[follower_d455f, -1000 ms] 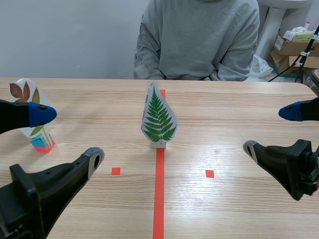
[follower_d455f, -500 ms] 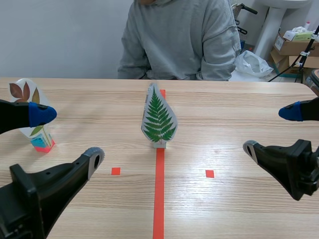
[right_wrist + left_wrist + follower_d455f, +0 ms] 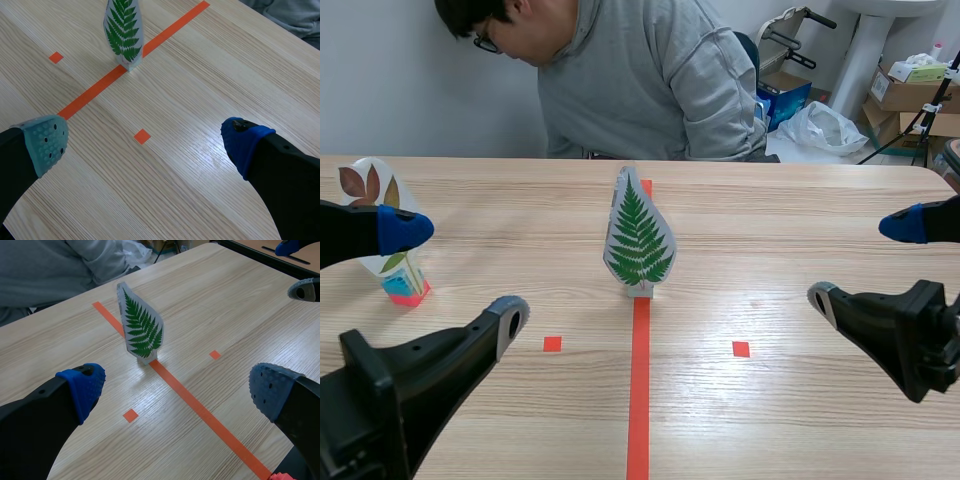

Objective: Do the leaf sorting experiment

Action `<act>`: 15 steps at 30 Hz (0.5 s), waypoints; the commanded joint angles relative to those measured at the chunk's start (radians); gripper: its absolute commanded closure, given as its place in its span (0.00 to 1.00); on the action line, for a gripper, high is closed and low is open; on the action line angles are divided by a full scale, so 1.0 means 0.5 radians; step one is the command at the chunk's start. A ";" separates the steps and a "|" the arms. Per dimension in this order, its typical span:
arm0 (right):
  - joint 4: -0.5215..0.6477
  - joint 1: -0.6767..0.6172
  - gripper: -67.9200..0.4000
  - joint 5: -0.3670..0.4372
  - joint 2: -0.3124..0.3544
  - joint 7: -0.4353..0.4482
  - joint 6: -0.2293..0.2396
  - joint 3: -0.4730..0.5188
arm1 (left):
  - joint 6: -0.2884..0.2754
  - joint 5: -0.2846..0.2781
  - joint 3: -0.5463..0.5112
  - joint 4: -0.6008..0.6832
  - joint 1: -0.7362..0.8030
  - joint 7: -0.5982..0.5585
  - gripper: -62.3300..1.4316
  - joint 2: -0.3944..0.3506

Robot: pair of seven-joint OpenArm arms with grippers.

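Both arms are held well above the table at the near edge. The left gripper (image 3: 177, 390) and right gripper (image 3: 145, 142) both have their jaws spread wide with nothing in them, which looks like a ready pose to me.

The fern card (image 3: 638, 235) stands upright on the tape line (image 3: 640, 380), ahead of both grippers and between them, well clear of any finger. I'd guess it's parked there waiting to be sorted. A brown-leaf card (image 3: 370, 185) stands just beside the left gripper's outer finger, probably a sorting marker.

Compared with a second ago, nothing on the table has moved. The person (image 3: 640, 80) across has leaned over sideways, so their head is now in view.
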 commanded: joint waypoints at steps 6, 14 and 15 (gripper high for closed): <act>0.002 0.028 0.07 0.016 0.016 0.030 -0.005 0.006 | -0.004 -0.011 -0.005 0.004 -0.008 -0.027 0.01 0.001; 0.002 0.028 0.07 0.016 0.016 0.030 -0.005 0.006 | -0.004 0.025 -0.003 -0.095 -0.182 0.064 0.01 0.001; 0.002 0.028 0.07 0.016 0.016 0.030 -0.005 0.006 | -0.004 0.027 0.005 -0.146 -0.229 0.064 0.01 0.000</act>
